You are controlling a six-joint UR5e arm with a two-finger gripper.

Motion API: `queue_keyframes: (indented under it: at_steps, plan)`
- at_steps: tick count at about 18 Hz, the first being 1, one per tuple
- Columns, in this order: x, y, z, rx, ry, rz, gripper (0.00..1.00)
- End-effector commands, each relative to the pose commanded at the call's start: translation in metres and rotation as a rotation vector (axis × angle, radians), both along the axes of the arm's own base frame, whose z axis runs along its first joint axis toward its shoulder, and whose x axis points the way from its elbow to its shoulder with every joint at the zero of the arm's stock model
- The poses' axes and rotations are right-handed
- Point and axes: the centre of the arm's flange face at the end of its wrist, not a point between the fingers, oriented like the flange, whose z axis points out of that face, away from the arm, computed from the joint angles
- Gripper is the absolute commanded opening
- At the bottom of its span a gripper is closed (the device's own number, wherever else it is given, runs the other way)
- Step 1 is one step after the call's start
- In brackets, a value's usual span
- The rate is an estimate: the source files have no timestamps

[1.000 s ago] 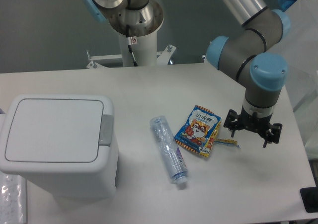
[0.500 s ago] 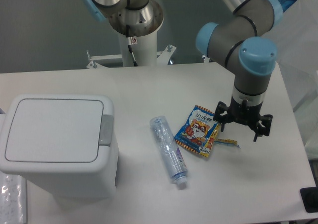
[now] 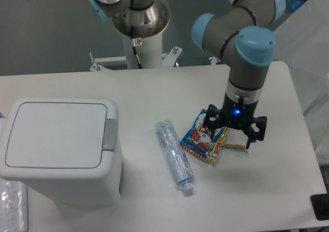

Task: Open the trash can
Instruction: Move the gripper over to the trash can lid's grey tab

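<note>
1. Trash can: boxy white bin at the table's near-left corner, its flat square lid lying closed.
2. Grey push tab: set in the rim on the bin's right side, the side facing the arm; its long axis runs front to back along that edge.
3. Gripper: pointing down over the right half of the table, fingers spread apart with nothing between them, a blue light lit on its body.
4. Key relation: the tab lies well apart to the left of the fingers, so the coming move is judged a leftward traverse followed by a downward press.
5. Between them lie a snack packet, directly under the gripper, and a plastic bottle lying on its side.
</note>
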Motion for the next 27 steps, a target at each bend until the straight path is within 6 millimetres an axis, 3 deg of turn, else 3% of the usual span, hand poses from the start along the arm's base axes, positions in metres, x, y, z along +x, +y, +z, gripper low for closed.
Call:
queue_keyframes:
  at_steps: [6,14,16,20,27]
  plan:
    - [0.026,0.025,0.029,0.167,-0.143,0.078,1.00]
    - [0.053,0.027,0.074,0.288,-0.226,0.131,1.00]
    - [0.068,0.032,0.083,0.296,-0.234,0.126,1.00]
    - [0.105,0.055,0.082,0.286,-0.263,0.088,1.00]
    - [0.108,0.054,0.083,0.286,-0.264,0.088,1.00]
